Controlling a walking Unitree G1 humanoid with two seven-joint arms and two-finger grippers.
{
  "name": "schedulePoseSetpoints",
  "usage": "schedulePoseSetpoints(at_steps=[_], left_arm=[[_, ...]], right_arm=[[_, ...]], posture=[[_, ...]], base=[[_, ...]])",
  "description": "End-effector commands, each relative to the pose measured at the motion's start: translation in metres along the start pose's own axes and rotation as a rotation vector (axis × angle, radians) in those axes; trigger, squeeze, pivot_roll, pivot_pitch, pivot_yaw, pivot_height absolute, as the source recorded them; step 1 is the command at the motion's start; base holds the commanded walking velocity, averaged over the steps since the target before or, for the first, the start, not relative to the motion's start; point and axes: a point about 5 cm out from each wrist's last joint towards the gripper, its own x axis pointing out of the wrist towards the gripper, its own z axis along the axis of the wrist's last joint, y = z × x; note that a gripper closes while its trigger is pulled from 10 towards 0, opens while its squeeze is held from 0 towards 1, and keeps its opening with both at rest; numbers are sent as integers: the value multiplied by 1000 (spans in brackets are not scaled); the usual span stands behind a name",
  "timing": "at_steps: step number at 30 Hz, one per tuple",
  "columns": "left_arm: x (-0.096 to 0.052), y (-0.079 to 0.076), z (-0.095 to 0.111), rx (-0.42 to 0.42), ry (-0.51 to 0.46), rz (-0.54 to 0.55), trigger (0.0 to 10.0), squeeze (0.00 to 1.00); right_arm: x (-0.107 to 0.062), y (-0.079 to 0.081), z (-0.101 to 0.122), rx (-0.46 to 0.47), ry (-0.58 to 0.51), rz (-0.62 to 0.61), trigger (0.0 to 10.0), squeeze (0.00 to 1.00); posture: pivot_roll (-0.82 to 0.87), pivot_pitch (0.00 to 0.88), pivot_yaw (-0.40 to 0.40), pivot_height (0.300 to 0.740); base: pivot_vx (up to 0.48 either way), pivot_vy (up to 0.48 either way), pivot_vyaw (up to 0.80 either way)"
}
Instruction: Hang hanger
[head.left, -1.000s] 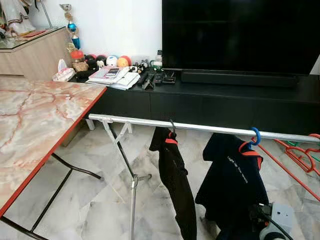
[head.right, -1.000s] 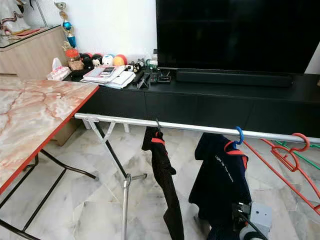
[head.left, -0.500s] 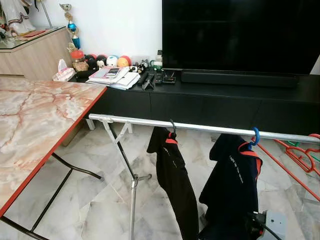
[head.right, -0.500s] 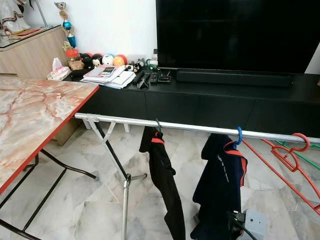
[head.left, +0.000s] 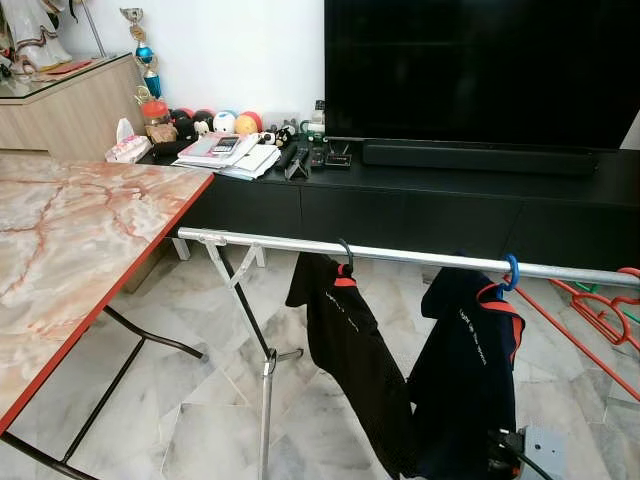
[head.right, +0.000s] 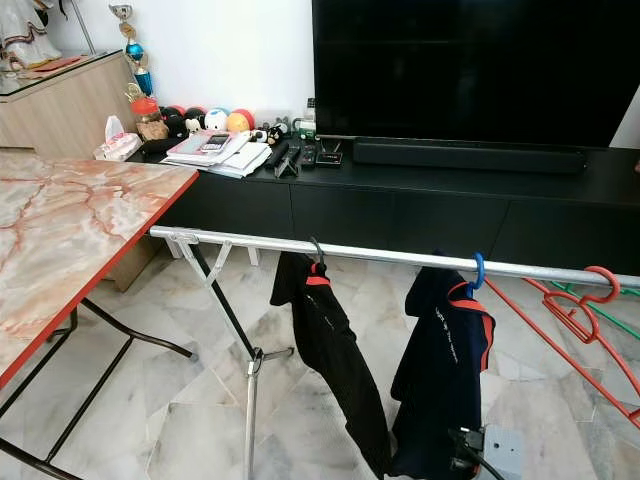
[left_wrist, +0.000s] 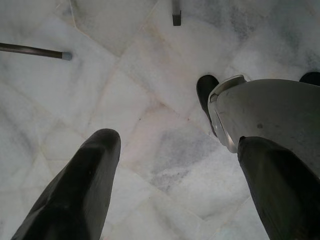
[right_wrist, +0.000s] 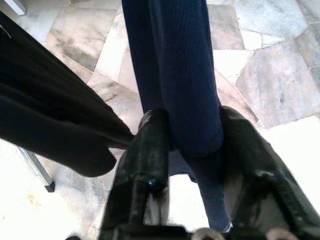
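The right gripper (right_wrist: 192, 150) is clamped on the hem of the navy shirt (head.left: 470, 380); its blue hanger (head.left: 511, 272) hooks the rail (head.left: 400, 254); the left gripper (left_wrist: 175, 165) hangs spread wide above the floor (left_wrist: 150, 115).

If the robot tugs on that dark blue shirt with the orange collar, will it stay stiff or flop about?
Probably floppy: the dark blue shirt with the orange collar drapes in soft folds between the right end effector's fingers. It likely swings too, hanging by one blue hanger hook on the smooth silver metal rail. It looks light.

Left tool (left_wrist: 175, 185), fingers apart, above marble floor (left_wrist: 125, 100).
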Motion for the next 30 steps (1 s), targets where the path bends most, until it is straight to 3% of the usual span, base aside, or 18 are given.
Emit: schedulePoseSetpoints(at_steps=[1,15,26,30], left_arm=[[-1,3,-4,11,17,3,10000,0],[-1,2,-4,13,18,3,10000,0],[-1,2,-5,19,21,-4,10000,0],[-1,2,-5,19,22,-5,10000,0]], right_arm=[[1,3,0,1,-3,8,0,0],[-1,2,-10,-3,49,-23,0,0],[-14,1,-50,-38,254,-31,0,0],[-16,0,-54,-44,282,-26,0,0]], posture=[[-20,0,27,740],[-17,0,25,740],[-19,0,25,740],[-19,0,26,740]], base=[[0,0,0],[0,0,0],[0,0,0],[0,0,0]])
